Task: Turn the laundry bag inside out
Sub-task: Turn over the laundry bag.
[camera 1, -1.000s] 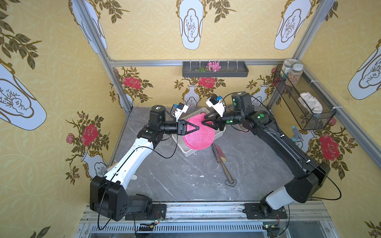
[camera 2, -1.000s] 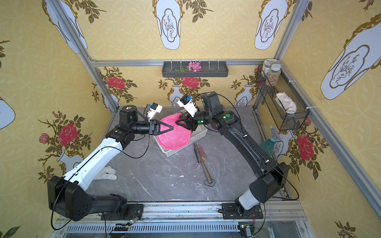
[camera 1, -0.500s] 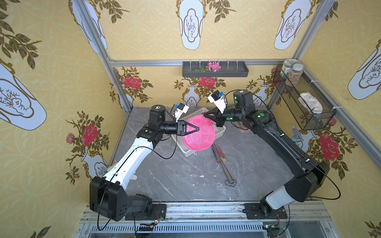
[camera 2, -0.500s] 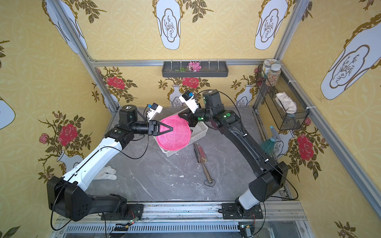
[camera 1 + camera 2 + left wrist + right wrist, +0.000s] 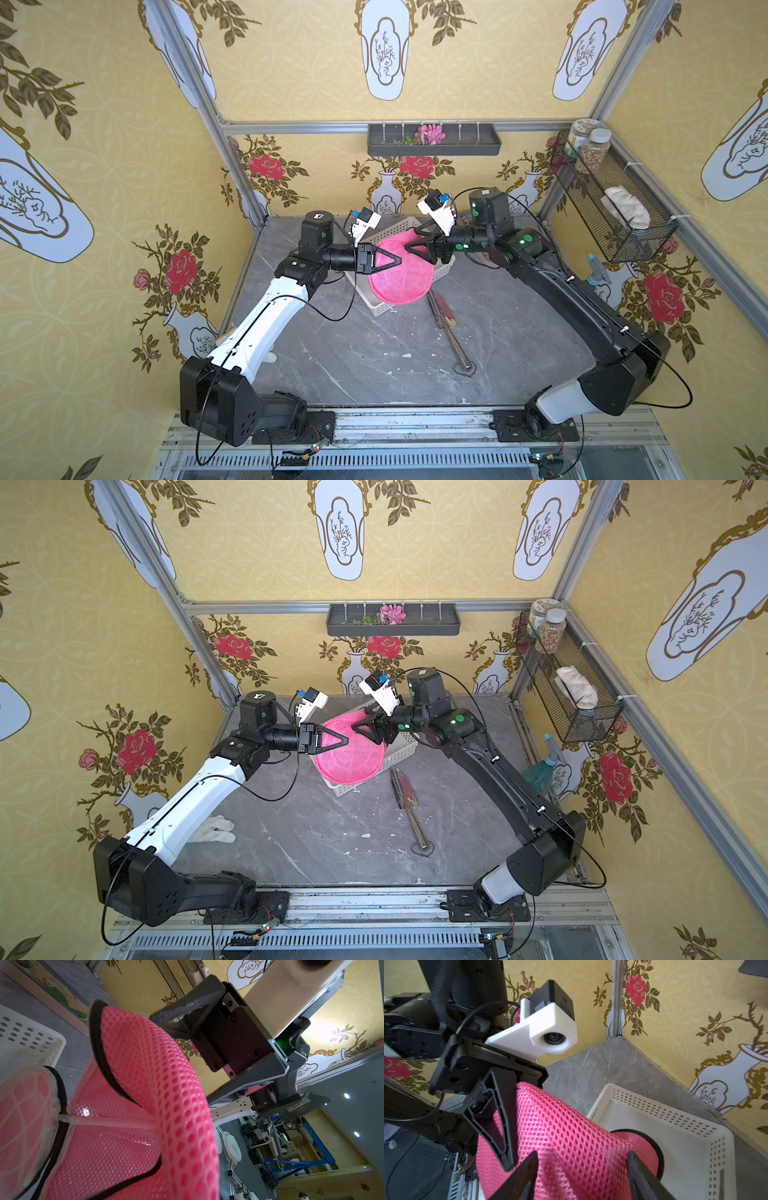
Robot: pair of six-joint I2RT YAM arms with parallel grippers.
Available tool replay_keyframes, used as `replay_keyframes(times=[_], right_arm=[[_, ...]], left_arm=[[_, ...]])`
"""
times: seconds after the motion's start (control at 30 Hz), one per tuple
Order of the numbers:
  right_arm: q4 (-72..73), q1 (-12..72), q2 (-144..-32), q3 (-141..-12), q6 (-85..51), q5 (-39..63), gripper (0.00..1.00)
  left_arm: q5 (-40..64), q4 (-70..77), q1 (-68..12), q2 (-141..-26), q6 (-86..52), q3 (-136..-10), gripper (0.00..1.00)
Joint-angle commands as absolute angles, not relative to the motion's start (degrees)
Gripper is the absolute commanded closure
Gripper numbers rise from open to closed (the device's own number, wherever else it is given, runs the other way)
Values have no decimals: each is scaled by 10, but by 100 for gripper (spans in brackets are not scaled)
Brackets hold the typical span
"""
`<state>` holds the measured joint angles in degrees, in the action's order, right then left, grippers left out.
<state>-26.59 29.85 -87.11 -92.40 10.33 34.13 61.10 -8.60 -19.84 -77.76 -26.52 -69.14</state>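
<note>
So the pink mesh laundry bag (image 5: pixel 401 278) is up in the air between the two arms, hanging over the white perforated basket (image 5: pixel 380 309) and not sitting in it as far as I can tell. The left gripper (image 5: pixel 398 260) is clamped tight on a bit of the mesh near the top of the bag, so that arm is basically carrying it. The right gripper (image 5: pixel 582 1153) is a different story: its jaws are spread well apart with a hump of the pink mesh bulging up between them, and I don't see them actually pinching anything. The bit that matters imo is that the bag sits straight ahead of the right gripper's fingertips, with the left gripper (image 5: pixel 507 1159) coming in from the opposite side, tips almost nose to nose in both top views. The bag's wide round face hangs down from that meeting point. The black zipper trim (image 5: pixel 99 1047) curves along the edge nearer the right arm, so my guess is the right one has to close on the mesh there, or get into the opening.
</note>
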Motion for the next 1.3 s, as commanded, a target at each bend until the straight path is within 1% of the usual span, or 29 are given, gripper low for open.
replay_keyframes(times=[0.0,0.13,0.27,0.33,0.43,0.5,0.53,0.57,0.6,0.67,0.7,0.8,0.9,0.97,1.0,1.07,1.27], right_arm=[[-236,299,-879,-936,133,264,42],[-214,300,-882,-939,129,236,58],[-210,293,-892,-953,102,268,64],[-216,284,-899,-960,70,315,65],[-207,246,-922,-955,-42,465,66],[-200,229,-935,-945,-113,508,73],[-205,224,-937,-942,-124,514,73],[-209,220,-935,-937,-134,513,71],[-208,214,-926,-930,-148,500,65],[-193,199,-897,-909,-185,459,44],[-180,188,-880,-897,-214,440,38],[-117,151,-816,-840,-301,436,29],[2,146,-766,-744,-406,464,26],[75,159,-753,-696,-472,481,24],[85,169,-750,-686,-486,480,24],[81,188,-745,-684,-487,472,24],[80,214,-747,-694,-517,455,25]], left_arm=[[627,-81,-198,-774,-254,-692,100],[634,-82,-199,-769,-251,-688,100],[640,-89,-200,-769,-240,-690,100],[639,-102,-200,-770,-227,-694,100],[628,-140,-204,-771,-183,-708,100],[616,-159,-206,-770,-156,-718,100],[610,-159,-206,-769,-150,-720,100],[596,-157,-206,-765,-145,-721,100],[574,-147,-206,-762,-150,-721,100],[549,-109,-205,-758,-180,-715,100],[543,-74,-205,-757,-207,-708,100],[546,52,-205,-752,-316,-679,100],[559,227,-206,-749,-452,-639,100],[563,328,-206,-749,-524,-616,100],[567,374,-206,-750,-555,-607,100],[570,418,-206,-754,-589,-599,100],[574,437,-205,-763,-607,-596,100]])
